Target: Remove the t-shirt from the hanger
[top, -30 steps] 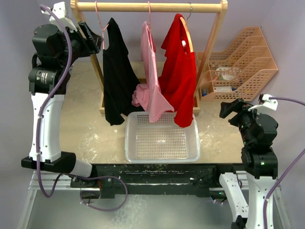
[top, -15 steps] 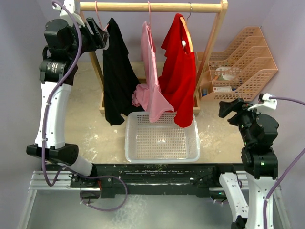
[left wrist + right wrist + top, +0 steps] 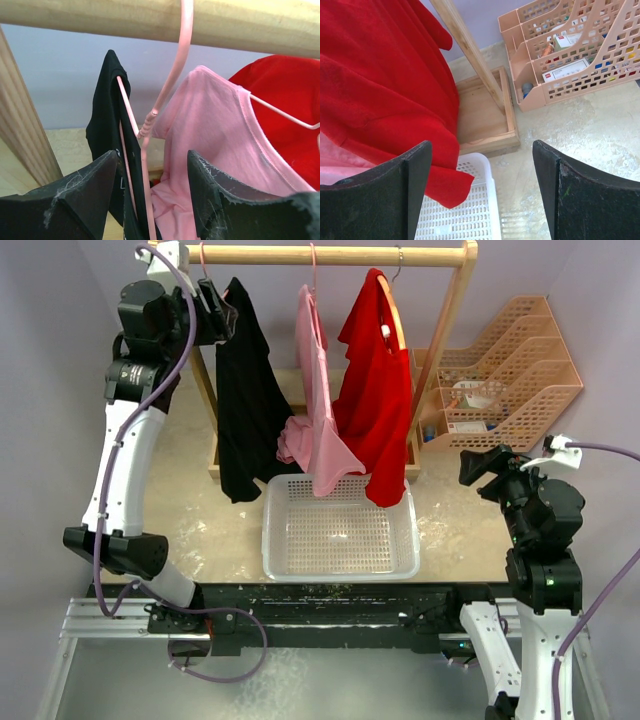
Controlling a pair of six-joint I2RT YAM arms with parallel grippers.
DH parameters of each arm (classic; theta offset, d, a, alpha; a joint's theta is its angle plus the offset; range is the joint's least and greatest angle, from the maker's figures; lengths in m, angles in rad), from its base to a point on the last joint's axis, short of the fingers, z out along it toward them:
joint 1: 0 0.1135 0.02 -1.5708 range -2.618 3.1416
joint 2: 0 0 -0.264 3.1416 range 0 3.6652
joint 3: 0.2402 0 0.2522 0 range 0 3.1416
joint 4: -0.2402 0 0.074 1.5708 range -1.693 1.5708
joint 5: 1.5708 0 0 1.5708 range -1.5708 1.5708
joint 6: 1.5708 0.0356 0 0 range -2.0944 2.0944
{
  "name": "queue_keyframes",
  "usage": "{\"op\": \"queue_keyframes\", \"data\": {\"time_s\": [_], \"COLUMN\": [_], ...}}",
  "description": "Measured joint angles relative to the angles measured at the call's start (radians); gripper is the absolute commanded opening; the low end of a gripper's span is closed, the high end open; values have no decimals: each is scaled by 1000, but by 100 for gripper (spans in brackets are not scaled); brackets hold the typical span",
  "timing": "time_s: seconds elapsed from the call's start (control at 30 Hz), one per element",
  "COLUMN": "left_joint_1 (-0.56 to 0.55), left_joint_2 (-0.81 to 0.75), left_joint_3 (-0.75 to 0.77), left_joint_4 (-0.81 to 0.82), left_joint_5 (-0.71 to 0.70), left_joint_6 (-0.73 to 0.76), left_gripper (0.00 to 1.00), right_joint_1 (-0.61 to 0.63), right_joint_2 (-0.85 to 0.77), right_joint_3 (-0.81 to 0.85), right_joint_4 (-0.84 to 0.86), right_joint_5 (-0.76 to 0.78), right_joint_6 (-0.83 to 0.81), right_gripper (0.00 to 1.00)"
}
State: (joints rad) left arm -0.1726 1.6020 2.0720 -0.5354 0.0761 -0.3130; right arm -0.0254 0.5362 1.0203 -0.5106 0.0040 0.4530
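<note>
- Now the left gripper (image 3: 222,314) is raised to the far-left end of the wooden rail (image 3: 320,254), with its fingers apart and nothing held.
- In the left wrist view, the thin neck of the pink hanger (image 3: 148,122) stands in the gap between those fingers. I cannot tell whether either finger touches it.
- The black t-shirt (image 3: 245,410) hangs full length on that hanger, leftmost of three garments. A pink top (image 3: 320,410) and a red shirt (image 3: 375,390) hang to its right.
- The step in hand looks like lining up a grip at the hanger's neck — the shirt is not yet off.
- Next, the fingers would need to close squarely on the neck or the collar beside it. The wire is slim and hangs free, so it may swing or slip.
- The right gripper (image 3: 481,165) sits at the near right, fingers apart and empty, well apart from the rail. It would probably have to come in and draw the fabric off the shoulders.
- A white basket (image 3: 266,530) lies on the near side, below the garments — a likely landing place.
</note>
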Motion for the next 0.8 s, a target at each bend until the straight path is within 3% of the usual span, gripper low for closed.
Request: {"op": "queue_keyframes", "data": {"time_s": [0.43,0.6,0.7,0.8], "left_joint_1": [-16,-20,-20,-20], "left_joint_2": [1,1,0,0], "left_joint_3": [-126,-142,-154,-159], "left_joint_4": [163,212,240,245], "left_joint_5": [-64,-84,-92,-98], "left_joint_6": [45,48,55,68], "left_gripper": [41,39,29,7], "right_joint_1": [0,0,0,0], "right_joint_2": [3,19,20,21], "right_joint_3": [-30,-49,-58,-63], "right_joint_4": [37,39,46,47], "right_joint_5": [-13,-24,-27,-32], "right_joint_6": [0,0,1,1], "right_gripper": [82,81,81,81]}}
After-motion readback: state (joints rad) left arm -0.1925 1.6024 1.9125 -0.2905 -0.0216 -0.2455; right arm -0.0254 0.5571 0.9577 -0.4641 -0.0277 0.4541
